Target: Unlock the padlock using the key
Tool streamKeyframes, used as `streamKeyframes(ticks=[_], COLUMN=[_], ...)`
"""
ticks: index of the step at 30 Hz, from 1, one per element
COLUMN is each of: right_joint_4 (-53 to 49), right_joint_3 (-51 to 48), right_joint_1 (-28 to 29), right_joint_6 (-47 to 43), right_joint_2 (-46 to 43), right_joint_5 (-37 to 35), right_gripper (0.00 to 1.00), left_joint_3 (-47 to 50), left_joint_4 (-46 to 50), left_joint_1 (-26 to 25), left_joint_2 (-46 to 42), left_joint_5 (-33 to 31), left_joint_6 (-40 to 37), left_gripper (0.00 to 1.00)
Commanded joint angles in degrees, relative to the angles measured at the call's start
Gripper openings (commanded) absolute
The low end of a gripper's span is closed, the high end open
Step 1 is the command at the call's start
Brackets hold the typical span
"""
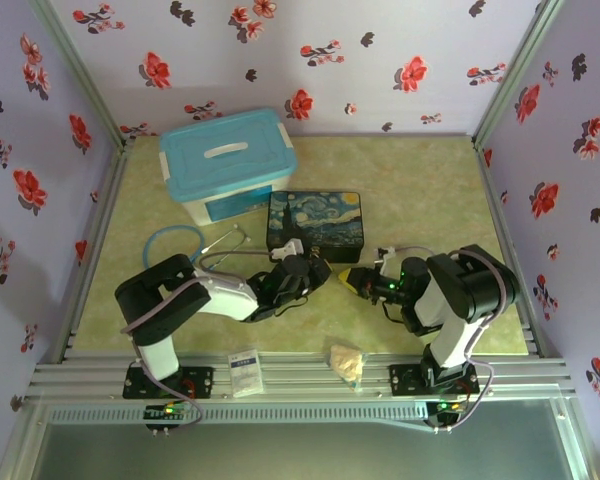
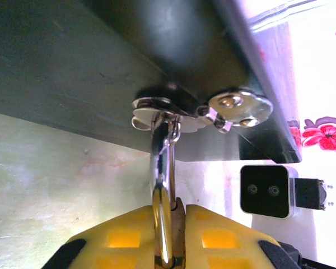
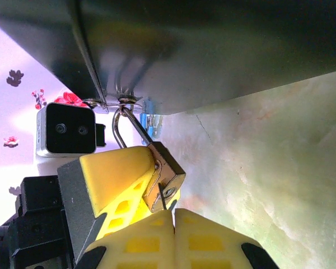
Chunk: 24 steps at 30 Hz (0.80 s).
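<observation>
The small brass padlock point(image 3: 167, 168) hangs by its silver shackle point(image 2: 163, 224) from the clasp point(image 2: 157, 109) on the front of the starry-night box point(image 1: 315, 222). My left gripper point(image 2: 180, 212) is shut on the padlock's body, which stands edge-on between the yellow fingers point(image 2: 224, 235). From the right, my right gripper point(image 3: 174, 216) is shut on the thin dark key point(image 3: 163, 196). The key's blade sticks out onto the padlock's bottom face, right beside the keyhole point(image 3: 169, 191). I cannot tell if it is inside. From above, the left gripper point(image 1: 315, 272) and right gripper point(image 1: 352, 279) meet before the box.
A blue lidded bin point(image 1: 228, 160) stands at the back left. A blue tube ring point(image 1: 175, 243) lies left of the box. A white packet point(image 1: 246, 372) and a crumpled beige wrapper point(image 1: 347, 360) lie at the near edge. Flowered walls close in three sides.
</observation>
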State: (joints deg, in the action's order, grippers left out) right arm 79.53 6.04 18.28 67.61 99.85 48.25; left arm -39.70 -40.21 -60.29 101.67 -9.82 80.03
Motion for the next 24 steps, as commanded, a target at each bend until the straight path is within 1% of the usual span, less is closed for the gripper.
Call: streamKeyframes(ticks=[1,4,12,19,24], right_joint_4=[-0.19,-0.16,-0.16,-0.17,-0.17], right_joint_3=[-0.59,-1.01,-1.75,-2.47,-2.21], right_joint_1=[0.43,0.31,0.0,-1.41,-1.97], right_joint_6=[0.38,0.32,-0.15,-0.91,0.03], right_joint_2=[0.65,0.24,0.01,0.26,-3.02], right_joint_5=[-0.13,-0.35,0.0,0.27,0.35], right_gripper=[0.0,0.0,0.0,0.0,0.0], left_joint_3=[-3.63,-3.78,-5.45,-6.38,-6.0], left_joint_4=[-7.59,-8.68,-7.33,-7.4,-7.01], left_joint_1=[1.01,1.14,1.41,1.58,1.41], left_joint_2=[-0.13,0.71,1.09,1.97,1.96], left_joint_5=[-0.1,-0.19,-0.54,-0.15,-0.02], left_joint_6=[0.11,0.57,-0.29,0.11,-0.11], left_gripper=[0.0,0.0,0.0,0.0,0.0])
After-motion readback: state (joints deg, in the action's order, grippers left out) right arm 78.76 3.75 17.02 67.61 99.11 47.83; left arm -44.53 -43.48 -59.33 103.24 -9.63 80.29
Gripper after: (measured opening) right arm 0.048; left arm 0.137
